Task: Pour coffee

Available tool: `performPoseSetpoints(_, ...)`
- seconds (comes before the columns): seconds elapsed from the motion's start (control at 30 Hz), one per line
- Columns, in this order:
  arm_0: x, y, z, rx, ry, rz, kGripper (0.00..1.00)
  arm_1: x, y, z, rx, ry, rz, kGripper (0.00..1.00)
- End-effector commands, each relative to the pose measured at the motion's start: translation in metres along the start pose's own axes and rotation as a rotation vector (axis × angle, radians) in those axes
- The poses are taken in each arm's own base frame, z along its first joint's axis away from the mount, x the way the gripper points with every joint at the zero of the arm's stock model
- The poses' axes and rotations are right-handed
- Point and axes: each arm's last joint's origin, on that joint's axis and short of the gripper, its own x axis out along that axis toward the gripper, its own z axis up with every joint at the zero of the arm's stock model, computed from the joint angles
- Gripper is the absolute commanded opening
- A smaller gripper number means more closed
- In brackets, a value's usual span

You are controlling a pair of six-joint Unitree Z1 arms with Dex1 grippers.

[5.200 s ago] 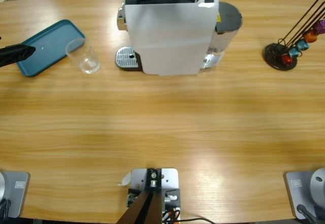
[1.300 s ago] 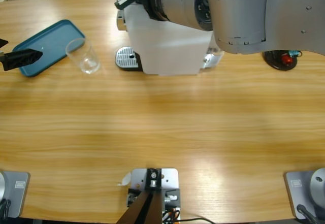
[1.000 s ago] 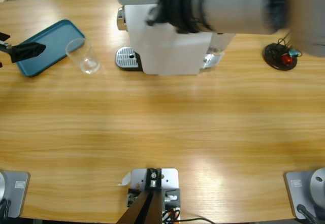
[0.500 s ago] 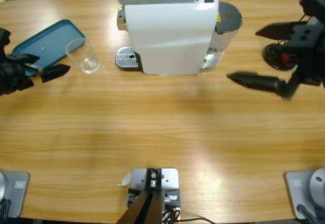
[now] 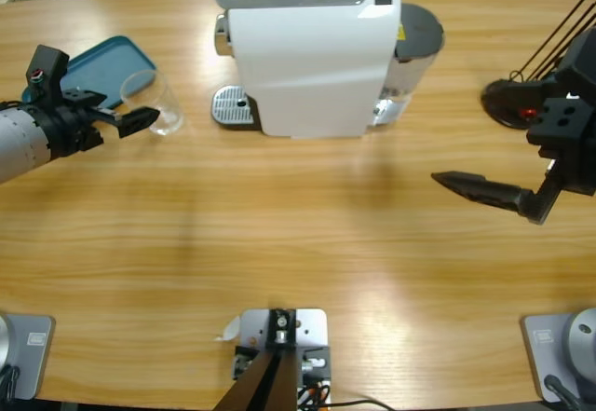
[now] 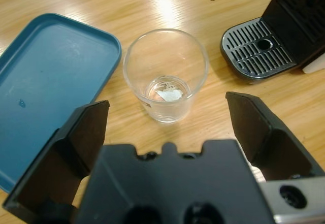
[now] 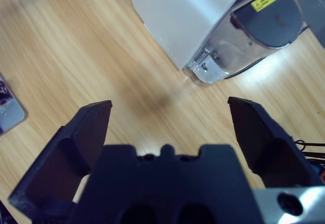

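The high view looks straight down on the whole desk [image 5: 298, 243]. The left wrist view sits close above the glass [image 6: 166, 74] near the desk's left edge. The right wrist view looks down from higher up. All three share the coffee machine [image 5: 307, 52].

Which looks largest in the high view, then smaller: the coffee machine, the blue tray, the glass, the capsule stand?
1. White coffee machine.
2. Blue tray, partly hidden by an arm.
3. Capsule stand, cut off by the edge, so unsure against the tray.
4. Glass.
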Motion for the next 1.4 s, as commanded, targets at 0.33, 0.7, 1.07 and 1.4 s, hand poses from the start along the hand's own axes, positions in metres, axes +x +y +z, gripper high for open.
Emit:
performPoseSetpoints(0.33,0.045,0.007,-0.011,-0.030,0.016,-0.016,0.982,0.000,0.001,-0.016,0.001,0.000,0.007,1.000)
performPoseSetpoints(0.7,0.054,0.012,-0.022,-0.029,0.022,-0.011,0.755,0.002,0.002,-0.018,0.005,-0.011,0.004,1.000)
performPoseSetpoints(1.07,0.056,0.010,-0.033,0.011,0.015,-0.059,0.485,-0.002,0.001,-0.020,0.008,-0.020,0.000,1.000)
performPoseSetpoints(1.4,0.040,0.000,-0.005,0.062,-0.181,-0.232,0.485,-0.006,0.000,-0.021,0.013,-0.032,-0.009,1.000)
